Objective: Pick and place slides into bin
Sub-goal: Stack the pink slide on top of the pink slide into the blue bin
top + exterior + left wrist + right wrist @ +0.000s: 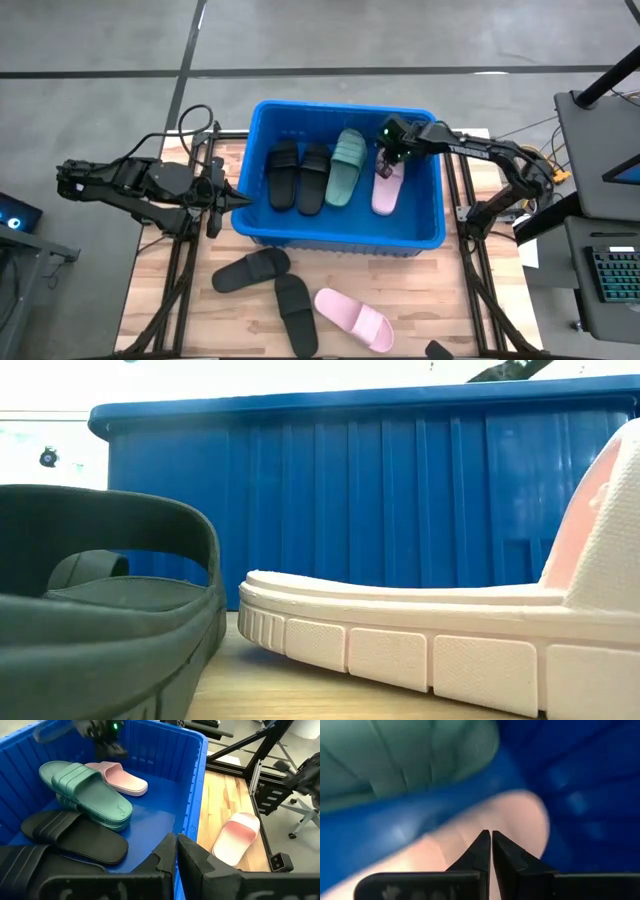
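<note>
Slides and bin on the desk: status

We see the bright blue bin (262,228) with four slides lying side by side on its floor: two black slides (283,175) (313,178), a dark green slide (347,166) that the left wrist view shows stacked on a second green one (67,802), and a pale pink slide (386,188) nearest the bin's right wall. In front of the bin on the desk lie two more black slides (250,270) (295,310), close together at an angle, and a second pale pink slide (353,319) beside them, all sole down.
</note>
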### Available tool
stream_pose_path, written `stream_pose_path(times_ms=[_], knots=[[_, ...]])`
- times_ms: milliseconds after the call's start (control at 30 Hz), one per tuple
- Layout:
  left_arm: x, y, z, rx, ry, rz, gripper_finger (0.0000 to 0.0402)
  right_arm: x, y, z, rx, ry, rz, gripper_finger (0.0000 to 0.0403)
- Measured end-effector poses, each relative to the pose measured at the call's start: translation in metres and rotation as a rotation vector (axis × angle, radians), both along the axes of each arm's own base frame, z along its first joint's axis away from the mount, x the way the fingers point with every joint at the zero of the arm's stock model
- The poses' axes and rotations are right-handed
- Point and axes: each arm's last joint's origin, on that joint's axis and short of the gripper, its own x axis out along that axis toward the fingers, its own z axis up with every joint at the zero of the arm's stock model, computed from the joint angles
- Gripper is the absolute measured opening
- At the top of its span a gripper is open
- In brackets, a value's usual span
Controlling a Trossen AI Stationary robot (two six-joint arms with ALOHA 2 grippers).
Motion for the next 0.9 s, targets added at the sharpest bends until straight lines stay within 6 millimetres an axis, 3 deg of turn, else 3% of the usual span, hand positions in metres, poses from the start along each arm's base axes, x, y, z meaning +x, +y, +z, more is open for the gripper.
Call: stream_pose_path(times_ms=[200,367,700,900], knots=[[0.000,0.000,0.000,0.000,0.000,0.000,0.0000,0.004,-0.002,0.057,-0.099,-0.143,0.002,0.0008],[0.000,0.000,0.000,0.001,0.000,0.000,0.0000,0.002,0.014,0.107,-0.086,-0.356,0.115,0.0008],[0.006,0.001,-0.002,0.061,0.009,0.045,0.0000,-0.001,0.096,0.193,-0.003,-0.750,0.390,0.0008],[0.010,0.001,0.000,0.096,-0.016,0.067,0.0000,0.002,0.151,0.244,0.002,-1.011,0.642,0.0008]])
